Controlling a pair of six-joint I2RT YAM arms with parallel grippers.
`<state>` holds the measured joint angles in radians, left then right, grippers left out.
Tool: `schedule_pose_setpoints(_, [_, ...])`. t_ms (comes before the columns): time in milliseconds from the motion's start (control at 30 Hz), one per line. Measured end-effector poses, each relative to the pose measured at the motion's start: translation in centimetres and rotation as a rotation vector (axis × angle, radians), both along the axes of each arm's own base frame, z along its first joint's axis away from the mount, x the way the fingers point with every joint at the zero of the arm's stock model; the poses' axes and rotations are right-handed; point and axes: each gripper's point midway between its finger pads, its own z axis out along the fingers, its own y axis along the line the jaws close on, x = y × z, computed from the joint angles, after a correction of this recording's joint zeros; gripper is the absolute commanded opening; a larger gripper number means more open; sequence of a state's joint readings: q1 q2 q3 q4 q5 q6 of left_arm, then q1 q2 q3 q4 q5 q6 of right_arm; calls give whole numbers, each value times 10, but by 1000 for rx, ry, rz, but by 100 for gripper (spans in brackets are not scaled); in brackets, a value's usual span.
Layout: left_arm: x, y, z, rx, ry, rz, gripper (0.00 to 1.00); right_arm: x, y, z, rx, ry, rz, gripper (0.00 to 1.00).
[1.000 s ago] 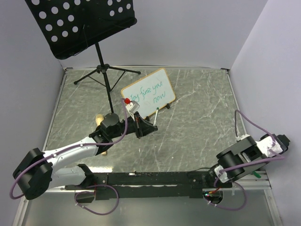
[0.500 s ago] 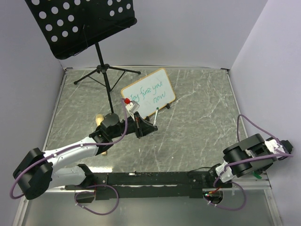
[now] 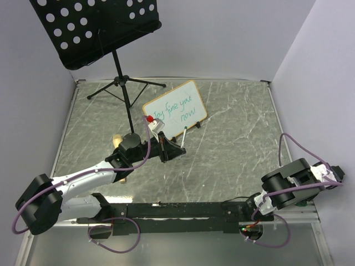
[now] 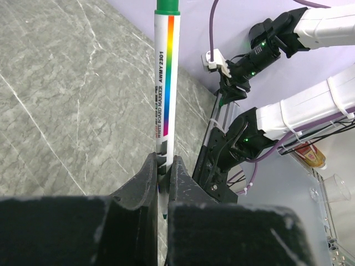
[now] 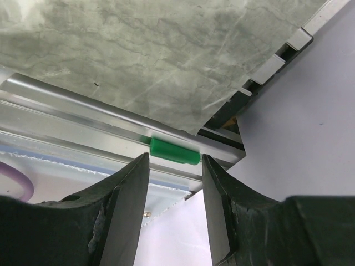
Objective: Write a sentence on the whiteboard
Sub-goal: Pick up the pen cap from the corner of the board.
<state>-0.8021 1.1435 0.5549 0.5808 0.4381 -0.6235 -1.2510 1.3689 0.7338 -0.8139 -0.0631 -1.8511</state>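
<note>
The whiteboard (image 3: 176, 108), tan-framed, leans tilted at the back middle of the table with green handwriting on it. My left gripper (image 3: 171, 147) sits just in front of the board, apart from it. It is shut on a white marker (image 3: 182, 137) with a rainbow stripe (image 4: 166, 83), gripped near the tip end between the fingers (image 4: 147, 177). My right gripper (image 5: 175, 160) hangs at the near right corner (image 3: 331, 176), open. A green marker cap (image 5: 174, 151) lies on the aluminium rail just beyond its fingertips, untouched.
A black perforated music stand (image 3: 94, 27) rises at the back left, its tripod legs (image 3: 119, 83) spreading on the marble table (image 3: 233, 133). A small tan wooden object (image 3: 117, 139) lies beside the left arm. The aluminium rail (image 5: 66, 105) and the right wall (image 3: 321, 83) hem in the right gripper.
The right arm has swung out toward the near right corner and its jaws have narrowed slightly. The left arm and the marker have not moved.
</note>
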Motion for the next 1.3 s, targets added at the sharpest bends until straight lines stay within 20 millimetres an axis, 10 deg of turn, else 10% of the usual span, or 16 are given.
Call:
schedule_pose_setpoints(600, [1,-2,-5,9,10,-6,1,-7,-5,-13,6,52,34,51])
schedule_pose_setpoints(1300, [1,-4,-7,3,25,-11,1,-9,-2,-14,91,86,73,24])
